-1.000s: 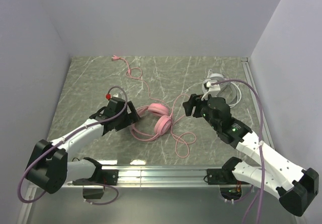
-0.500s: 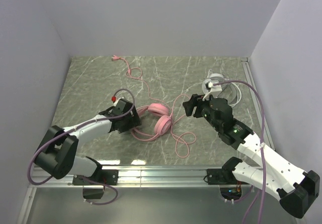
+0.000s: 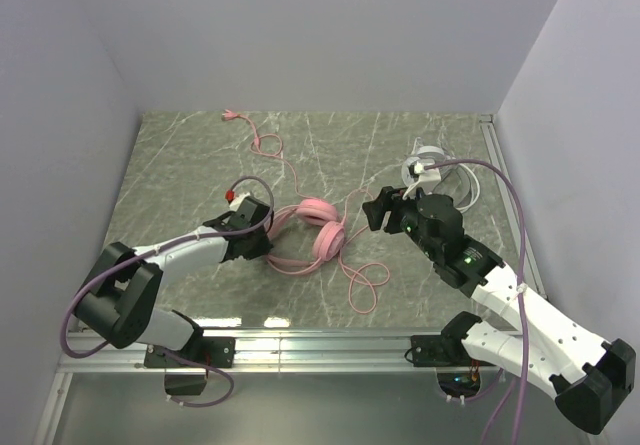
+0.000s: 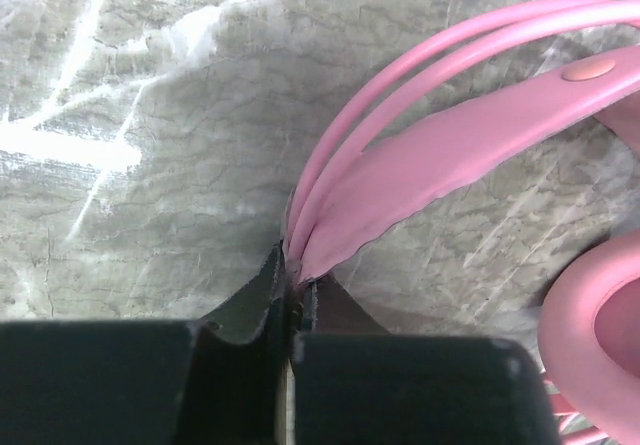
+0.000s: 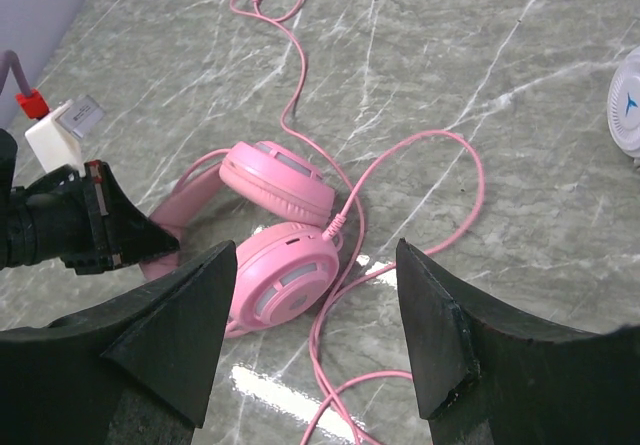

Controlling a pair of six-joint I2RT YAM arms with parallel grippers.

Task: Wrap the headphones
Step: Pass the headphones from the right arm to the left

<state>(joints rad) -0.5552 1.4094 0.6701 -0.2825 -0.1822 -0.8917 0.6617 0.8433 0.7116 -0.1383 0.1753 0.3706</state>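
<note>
The pink headphones lie mid-table with both cups together and the headband arching left. My left gripper is shut on the headband's left end, pinching its strap and thin hoops. One pink cup shows at that view's right edge. The pink cord runs from the cups to the far left and also loops near the front. My right gripper hangs open just right of the cups, and its view frames the lower cup between its fingers. The white-grey headphones sit behind the right arm, partly hidden.
White walls close the table on the left, back and right. A metal rail runs along the near edge. The pink cord's plug lies at the far left corner. A white cup with a blue mark shows at the right wrist view's edge.
My left gripper has slid right onto the pink headband and gone from open to shut on it. The pink headphones shifted slightly right. The right arm has not moved.
</note>
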